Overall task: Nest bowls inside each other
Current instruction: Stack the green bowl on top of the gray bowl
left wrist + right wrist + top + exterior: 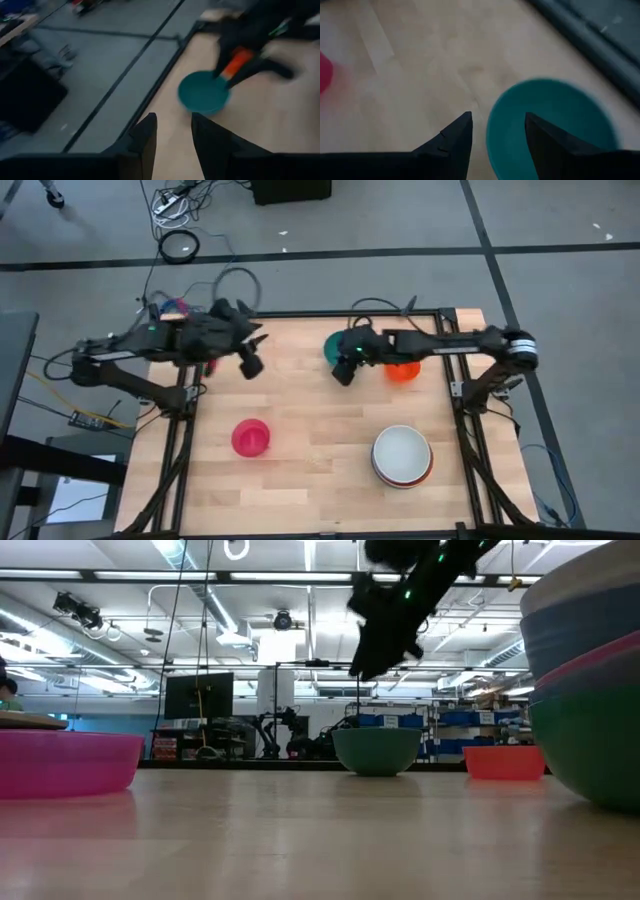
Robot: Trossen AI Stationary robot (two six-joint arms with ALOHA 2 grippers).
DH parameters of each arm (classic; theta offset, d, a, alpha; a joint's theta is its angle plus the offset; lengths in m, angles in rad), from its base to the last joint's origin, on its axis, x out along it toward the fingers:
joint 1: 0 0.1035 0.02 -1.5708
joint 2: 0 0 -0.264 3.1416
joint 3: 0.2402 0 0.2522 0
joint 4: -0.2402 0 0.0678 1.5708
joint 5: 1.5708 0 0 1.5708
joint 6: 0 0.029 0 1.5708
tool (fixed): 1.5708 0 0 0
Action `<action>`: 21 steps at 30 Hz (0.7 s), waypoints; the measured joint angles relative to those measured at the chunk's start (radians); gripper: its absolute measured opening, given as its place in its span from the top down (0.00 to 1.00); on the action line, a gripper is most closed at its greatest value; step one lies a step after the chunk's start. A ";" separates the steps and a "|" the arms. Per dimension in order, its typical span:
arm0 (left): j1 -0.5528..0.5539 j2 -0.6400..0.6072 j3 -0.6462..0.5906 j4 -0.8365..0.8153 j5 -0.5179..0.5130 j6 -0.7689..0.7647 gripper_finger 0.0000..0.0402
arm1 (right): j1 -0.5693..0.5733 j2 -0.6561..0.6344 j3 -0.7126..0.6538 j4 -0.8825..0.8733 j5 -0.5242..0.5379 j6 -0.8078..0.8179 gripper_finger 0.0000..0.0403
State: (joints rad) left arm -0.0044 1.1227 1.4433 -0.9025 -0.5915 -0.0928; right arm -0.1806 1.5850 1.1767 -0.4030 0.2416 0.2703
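A teal bowl (335, 343) stands upright on the table's far side, partly under my right arm. My right gripper (345, 372) hovers open just above and near of it, well clear of it in the low view (385, 635); the bowl's rim (492, 125) shows beyond the fingers. An orange bowl (404, 371) sits to the teal bowl's right. A pink bowl (250, 437) rests near the left. A stack of bowls with a white one on top (402, 455) stands at the near right. My left gripper (252, 363) is open, raised at the far left, holding nothing.
The table's frame rails (180, 430) run along its left and right edges. Bare wood lies between the pink bowl and the stack. Cables (180, 245) lie on the floor beyond the far edge. In the low view the stack (590, 690) looms at the right.
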 joint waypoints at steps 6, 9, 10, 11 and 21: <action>0.002 -0.083 0.000 0.017 0.103 0.007 0.67 | -0.043 0.119 0.000 -0.006 -0.090 0.014 0.58; 0.002 -0.093 0.000 0.012 0.108 0.007 0.67 | -0.051 0.141 0.000 0.007 -0.133 0.024 0.58; 0.002 -0.094 0.000 0.008 0.108 0.007 0.67 | -0.052 0.144 0.000 0.007 -0.136 0.024 0.58; 0.002 -0.093 -0.002 0.010 0.108 0.007 0.67 | -0.052 0.146 0.000 0.009 -0.136 0.024 0.58; 0.004 -0.093 -0.109 0.025 0.107 -0.001 0.67 | -0.052 0.147 0.000 -0.005 -0.118 0.024 0.58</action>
State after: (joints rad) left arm -0.0006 1.0294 1.3341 -0.8778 -0.4843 -0.0937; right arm -0.2329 1.7321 1.1767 -0.4081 0.1233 0.2943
